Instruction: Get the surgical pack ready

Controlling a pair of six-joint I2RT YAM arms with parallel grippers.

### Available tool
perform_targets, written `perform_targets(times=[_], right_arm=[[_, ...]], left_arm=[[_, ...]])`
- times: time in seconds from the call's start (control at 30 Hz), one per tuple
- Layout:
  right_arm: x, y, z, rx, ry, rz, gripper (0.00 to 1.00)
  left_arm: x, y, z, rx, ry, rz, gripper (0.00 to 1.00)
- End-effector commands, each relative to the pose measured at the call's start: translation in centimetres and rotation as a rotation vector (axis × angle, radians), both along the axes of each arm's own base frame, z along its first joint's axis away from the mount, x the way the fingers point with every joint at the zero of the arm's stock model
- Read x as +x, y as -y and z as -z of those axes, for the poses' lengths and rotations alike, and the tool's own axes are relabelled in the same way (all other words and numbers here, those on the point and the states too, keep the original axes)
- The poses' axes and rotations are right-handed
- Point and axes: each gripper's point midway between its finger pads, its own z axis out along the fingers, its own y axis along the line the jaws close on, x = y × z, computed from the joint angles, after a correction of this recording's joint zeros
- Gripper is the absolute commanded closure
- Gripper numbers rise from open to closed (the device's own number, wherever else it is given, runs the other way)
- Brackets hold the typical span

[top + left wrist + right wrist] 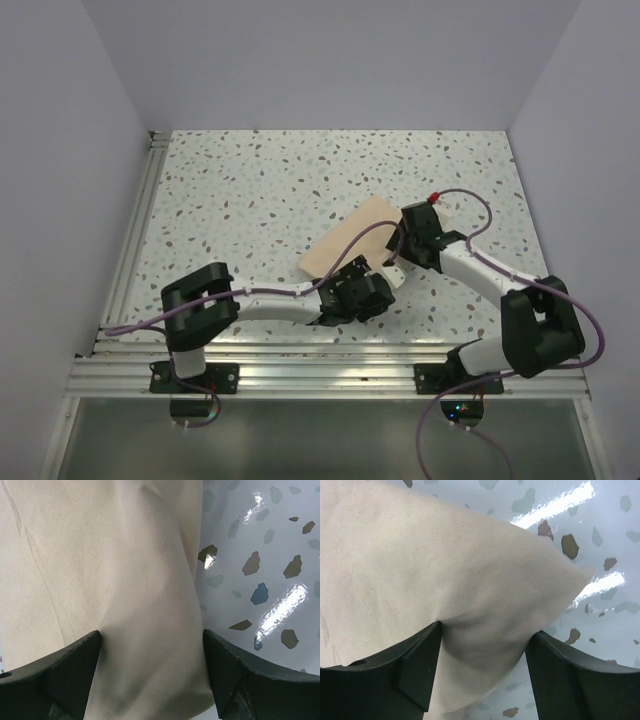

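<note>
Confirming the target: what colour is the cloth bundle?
Plain tan-beige surgical pack, clearest in left wrist view.

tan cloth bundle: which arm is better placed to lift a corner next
Right, likely: the right gripper has the tan cloth bundle bunched between its fingers beside a corner, while the left gripper straddles a broader, flatter fold.

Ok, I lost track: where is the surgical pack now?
Top view: the surgical pack lies on the table, right of centre, between the left hand and right hand.
</note>
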Motion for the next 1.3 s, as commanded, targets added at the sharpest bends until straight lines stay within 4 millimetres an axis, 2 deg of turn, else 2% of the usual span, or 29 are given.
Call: perform_targets(times=[0.0,0.07,0.1,0.27,0.3,0.43,0.5,0.53,0.57,0.6,0.63,0.67,0.73,0.77,0.8,0.9,0.93,0.97,1.0,1.03,1.07,1.1,1.13,1.17,1.2,1.23,1.27], right_arm=[[3.0,3.4,-3.4,-0.142,0.201,-0.002,0.30],[3.0,4.0,-3.2,-0.170,0.204,-0.014,0.28],[3.2,4.4,-2.9,-0.176,0.198,-0.008,0.21],[4.1,5.2,-2.3,-0.159,0.183,0.004,0.16],[4.3,5.4,-2.2,-0.157,0.183,0.013,0.11],[5.1,5.0,-2.0,-0.116,0.185,0.019,0.11],[4.9,4.7,-1.4,-0.106,0.154,0.009,0.11],[5.0,4.7,-1.8,-0.107,0.155,0.015,0.09],[4.6,5.3,-1.8,-0.129,0.134,0.033,0.02],[4.4,5.7,-1.8,-0.137,0.119,0.046,0.01],[4.6,5.8,-2.2,-0.126,0.119,0.058,0.01],[4.7,6.8,-2.1,-0.113,0.103,0.085,0.02],[4.4,6.8,-2.1,-0.056,0.075,0.083,0.02],[4.2,7.4,-2.8,-0.048,0.093,0.103,0.02],[3.9,7.5,-2.7,-0.045,0.107,0.105,0.01],[3.4,7.8,-4.5,-0.026,0.202,0.122,0.02],[3.2,8.1,-4.9,-0.027,0.216,0.130,0.01],[2.7,8.2,-5.0,-0.034,0.212,0.133,0.01],[2.4,8.5,-5.6,-0.041,0.220,0.137,0.02],[2.0,8.9,-5.6,-0.058,0.203,0.149,0.02],[0.7,9.2,-4.9,-0.075,0.141,0.158,0.01],[0.4,9.4,-5.0,-0.073,0.122,0.183,0.02],[-0.2,9.6,-4.8,-0.076,0.099,0.208,0.15],[-0.8,9.8,-4.5,-0.078,0.075,0.227,0.23],[-1.8,10.0,-3.9,-0.078,0.037,0.252,0.29],[-2.3,9.9,-3.6,-0.069,0.023,0.254,0.38],[-3.1,9.7,-3.0,-0.060,-0.009,0.252,0.40]], left_arm=[[-1.8,-2.6,1.8,0.130,0.004,0.032,0.16],[-2.3,-2.6,1.7,0.129,0.012,0.041,0.16],[-2.3,-2.6,1.5,0.122,0.023,0.040,0.15],[-3.0,-2.6,1.0,0.136,0.053,0.042,0.13],[-2.9,-2.8,1.0,0.141,0.061,0.038,0.13],[-3.0,-3.1,0.6,0.130,0.072,0.022,0.11],[-2.9,-3.0,0.5,0.123,0.073,0.018,0.11],[-2.9,-2.9,0.4,0.119,0.072,0.015,0.11],[-3.0,-2.6,0.2,0.108,0.065,0.020,0.11],[-3.1,-2.5,0.1,0.098,0.059,0.021,0.11],[-3.1,-2.2,-0.2,0.075,0.055,0.023,0.09],[-3.4,-1.8,-0.8,0.045,0.041,0.036,0.09],[-3.3,-1.2,-1.7,-0.011,0.026,0.039,0.04],[-3.5,-0.8,-2.7,-0.054,0.009,0.052,0.02],[-3.5,-0.6,-3.3,-0.080,-0.001,0.055,0.00],[-3.3,-0.1,-6.1,-0.197,-0.048,0.082,0.00],[-2.4,-0.3,-7.0,-0.235,-0.059,0.068,0.00],[-2.5,-0.3,-8.4,-0.291,-0.088,0.095,0.00],[-0.8,-1.2,-9.3,-0.331,-0.095,0.057,0.00],[0.0,-1.8,-10.7,-0.376,-0.096,0.045,0.00],[0.8,-2.1,-11.5,-0.412,-0.113,0.041,0.00],[1.8,-2.5,-12.1,-0.439,-0.127,0.014,0.00],[4.4,-4.4,-12.0,-0.439,-0.142,-0.060,0.00],[5.6,-4.3,-12.7,-0.457,-0.159,-0.074,0.00],[7.6,-5.6,-12.6,-0.454,-0.162,-0.131,0.02],[8.7,-5.8,-11.4,-0.430,-0.183,-0.157,0.03],[9.8,-5.3,-12.2,-0.456,-0.187,-0.150,0.07]])
